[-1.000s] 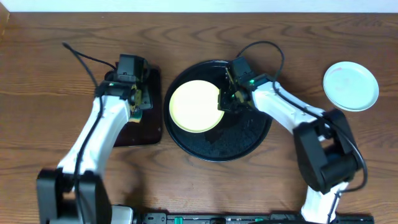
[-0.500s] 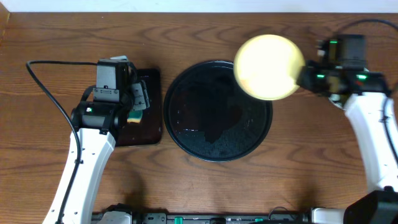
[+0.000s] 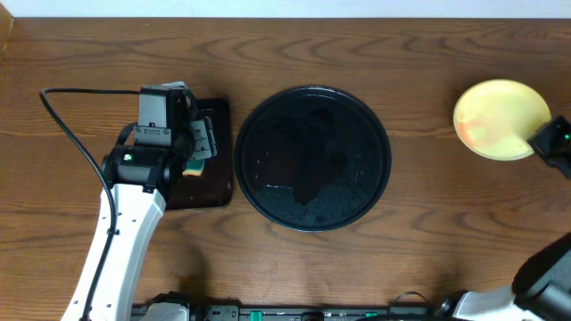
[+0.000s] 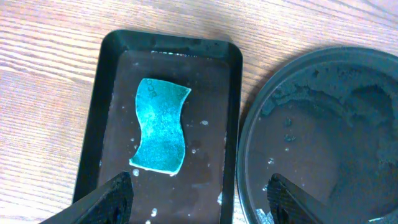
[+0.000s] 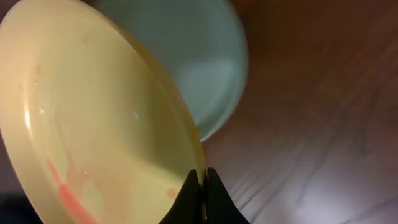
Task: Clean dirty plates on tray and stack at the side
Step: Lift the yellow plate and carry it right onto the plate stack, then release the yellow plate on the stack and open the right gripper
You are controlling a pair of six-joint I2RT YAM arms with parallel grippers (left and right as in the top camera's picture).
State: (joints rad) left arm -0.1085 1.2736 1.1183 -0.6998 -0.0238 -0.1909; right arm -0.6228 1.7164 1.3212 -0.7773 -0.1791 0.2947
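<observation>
Looks like a robotics lab bench, not a lived-in kitchen. Wood-grain worktop (image 3: 419, 241) with two robot arms, left arm (image 3: 125, 223) and right arm (image 3: 544, 272), mounted by a hardware rail (image 3: 294, 314) along its near edge. Loose black cable (image 3: 71, 134) looping over the wood. Dishwashing props set out like a test scene: round black tray (image 3: 312, 89), small rectangular tray (image 4: 168, 43) with a teal sponge (image 4: 160, 134), a pale yellow plate (image 3: 500, 116). Plain pale strip (image 3: 268, 7) beyond the far edge.

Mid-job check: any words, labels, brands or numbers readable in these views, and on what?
No text can be read in any view.
On the sponge: no markings seen.
On the yellow plate, blue plate, round tray, rectangular tray: no markings seen.
</observation>
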